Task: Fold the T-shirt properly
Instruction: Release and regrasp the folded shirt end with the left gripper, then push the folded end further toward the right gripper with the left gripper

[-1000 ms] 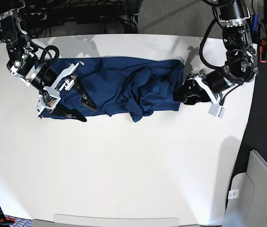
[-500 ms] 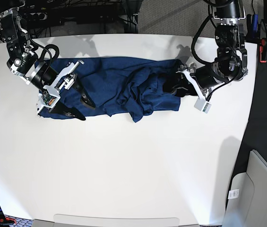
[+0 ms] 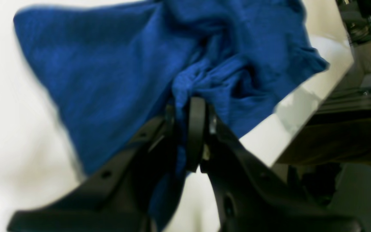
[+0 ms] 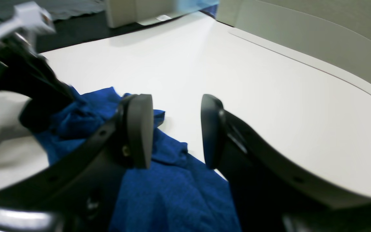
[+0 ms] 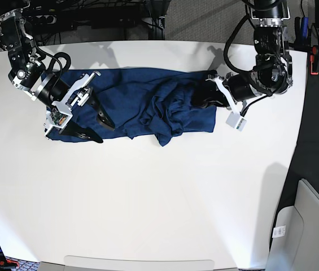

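The T-shirt point(image 5: 142, 101) lies as a rumpled dark blue band across the far half of the white table point(image 5: 159, 197), stretched sideways between the two arms, with a bunched ridge of folds near its middle and a ragged lower hem. On the base view's right, the left gripper point(image 5: 200, 97) has its jaws pressed together on a pinch of the T-shirt's end edge; the left wrist view shows a gather of cloth point(image 3: 192, 83) squeezed between the black fingers point(image 3: 195, 129). On the base view's left, the right gripper point(image 5: 98, 129) stands with its jaws apart over the opposite end, holding nothing, one finger above the fabric and the other over bare tabletop beside the hem. The whole near half of the table is bare white surface, and the table's far edge runs just behind the shirt
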Controlling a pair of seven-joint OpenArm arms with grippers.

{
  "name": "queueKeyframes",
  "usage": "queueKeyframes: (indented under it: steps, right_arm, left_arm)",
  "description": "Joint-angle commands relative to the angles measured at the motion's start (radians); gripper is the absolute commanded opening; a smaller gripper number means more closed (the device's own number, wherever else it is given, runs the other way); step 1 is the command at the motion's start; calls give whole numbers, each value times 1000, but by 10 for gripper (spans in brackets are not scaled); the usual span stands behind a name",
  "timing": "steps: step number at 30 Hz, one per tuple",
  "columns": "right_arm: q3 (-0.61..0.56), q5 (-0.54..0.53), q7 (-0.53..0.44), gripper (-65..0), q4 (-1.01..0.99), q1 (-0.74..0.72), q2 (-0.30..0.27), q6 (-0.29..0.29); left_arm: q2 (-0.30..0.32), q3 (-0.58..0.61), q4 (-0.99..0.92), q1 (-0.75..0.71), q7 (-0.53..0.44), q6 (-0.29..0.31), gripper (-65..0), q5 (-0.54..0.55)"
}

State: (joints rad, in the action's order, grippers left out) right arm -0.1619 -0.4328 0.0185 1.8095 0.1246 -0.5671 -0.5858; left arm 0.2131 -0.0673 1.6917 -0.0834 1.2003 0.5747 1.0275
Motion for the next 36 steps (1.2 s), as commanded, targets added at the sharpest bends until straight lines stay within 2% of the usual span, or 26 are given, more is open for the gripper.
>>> queueKeyframes:
  steps: [1,6,12,17,23,28,33,36]
  right_arm:
    - [9,-18,-33,-403,20,-10,-14,-3]
    - [8,-19,-33,-403,20,-15,-12,-3]
    - [9,-19,-33,-403,20,-13,-14,-3]
    - [9,-19,-33,-403,20,-12,-14,-3]
    - [9,-19,-33,-403,20,-12,-14,-3]
    - [9,-19,-33,-403,20,-12,-12,-3]
    - [9,-19,-33,-403,20,-15,-12,-3]
    - [9,-18,-33,-403,20,-13,-12,-3]
  left_arm:
    - [6,-4,60,18,-1,11,-638,47]
    - [1,10,100,43,66,11,-638,135]
    - [1,119,100,46,79,11,-637,176]
    - [1,206,100,46,79,11,-586,172]
    - [13,215,100,47,74,6,-526,169]
    - [90,218,100,78,68,5,-483,107]
    - [159,212,100,81,65,3,-454,90]
    - [225,212,100,75,11,3,-454,78]
